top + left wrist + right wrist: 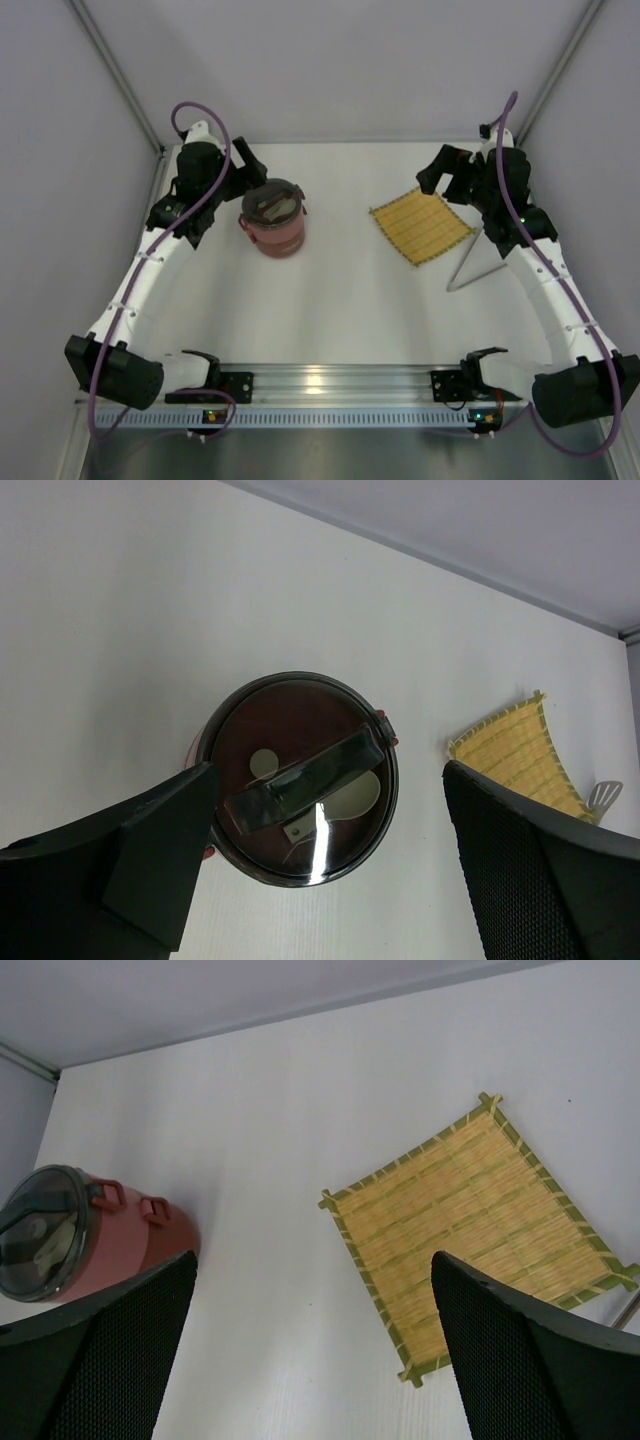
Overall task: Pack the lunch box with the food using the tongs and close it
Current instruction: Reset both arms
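Note:
The lunch box (272, 220) stands left of centre, a closed pink cylinder; the left wrist view looks down on its dark-rimmed lid (300, 780), which has a black handle bar, with pale beige shapes beneath. My left gripper (250, 168) hovers open just behind and left of the box, and the box shows between its fingers (150, 860). The tongs (478, 264) lie on the table at the right, by the yellow mat's near corner. My right gripper (445, 178) hangs open above the mat's far corner. No food shows in any view.
The square yellow woven mat (422, 226) lies bare at the right; it also shows in the right wrist view as the mat (475, 1225), with the lunch box (60, 1235) far left. Grey walls close the table's back and sides.

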